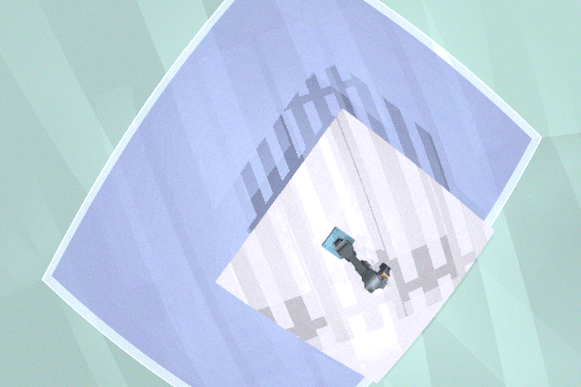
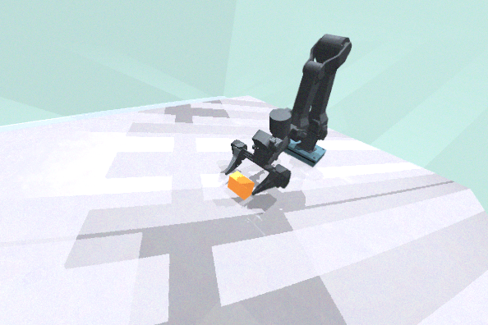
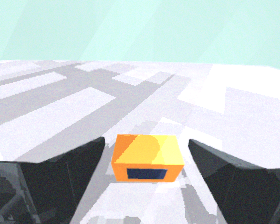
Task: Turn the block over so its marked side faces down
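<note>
The orange block [image 1: 384,276] [image 2: 241,189] [image 3: 148,151] appears to rest on the table [image 1: 303,225] [image 2: 123,287] [image 3: 46,115], though its contact with it is hard to see. Its dark blue mark [image 3: 147,173] is on the side facing the wrist camera and the arm, not on top. The upper face is plain orange-yellow, and the underside is hidden. My gripper [image 2: 240,183] [image 3: 146,141] is open, reaching low and slanted from the arm's side. Its fingertips stand on either side of the block, with visible gaps in the wrist view.
The arm's blue base plate [image 1: 330,241] [image 2: 307,153] stands on the table behind the gripper. The table's edges lie beyond the block and arm. Striped grey shadows cross the white top. A large blue floor area [image 1: 196,98] surrounds part of the table.
</note>
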You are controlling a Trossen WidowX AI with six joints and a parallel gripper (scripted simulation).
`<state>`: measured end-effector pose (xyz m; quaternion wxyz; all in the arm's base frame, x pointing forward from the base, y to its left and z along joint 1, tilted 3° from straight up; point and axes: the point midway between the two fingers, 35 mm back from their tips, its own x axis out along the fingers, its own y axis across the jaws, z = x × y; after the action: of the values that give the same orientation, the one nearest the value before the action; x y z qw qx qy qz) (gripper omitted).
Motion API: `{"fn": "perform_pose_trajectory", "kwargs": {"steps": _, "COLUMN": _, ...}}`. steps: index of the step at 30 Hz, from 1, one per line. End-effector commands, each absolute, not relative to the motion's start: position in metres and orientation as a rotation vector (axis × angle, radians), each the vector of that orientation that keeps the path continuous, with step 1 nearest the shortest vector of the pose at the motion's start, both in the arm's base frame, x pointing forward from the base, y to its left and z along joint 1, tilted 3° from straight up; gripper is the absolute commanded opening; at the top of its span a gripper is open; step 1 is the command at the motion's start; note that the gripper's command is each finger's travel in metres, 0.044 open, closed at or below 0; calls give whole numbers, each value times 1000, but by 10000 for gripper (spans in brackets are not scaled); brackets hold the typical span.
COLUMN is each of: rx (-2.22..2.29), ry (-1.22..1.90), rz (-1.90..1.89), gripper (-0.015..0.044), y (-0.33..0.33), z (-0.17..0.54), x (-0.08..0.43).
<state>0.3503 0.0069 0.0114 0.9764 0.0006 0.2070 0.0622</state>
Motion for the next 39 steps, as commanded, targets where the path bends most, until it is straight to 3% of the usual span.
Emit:
{"fn": "perform_pose_trajectory", "kwargs": {"steps": 1, "rx": 7, "ry": 419, "rz": 129, "gripper": 440, "y": 8, "z": 11, "x": 350}}
{"fn": "perform_pose_trajectory", "kwargs": {"steps": 25, "rx": 7, "ry": 425, "rz": 129, "gripper": 440, "y": 8, "z": 11, "x": 351}}
{"fn": "perform_pose_trajectory", "kwargs": {"steps": 32, "rx": -6, "ry": 649, "rz": 124, "gripper": 440, "y": 5, "z": 18, "x": 369}}
{"fn": "perform_pose_trajectory", "kwargs": {"steps": 39, "rx": -24, "ry": 883, "rz": 127, "gripper": 440, "y": 3, "z": 57, "x": 353}}
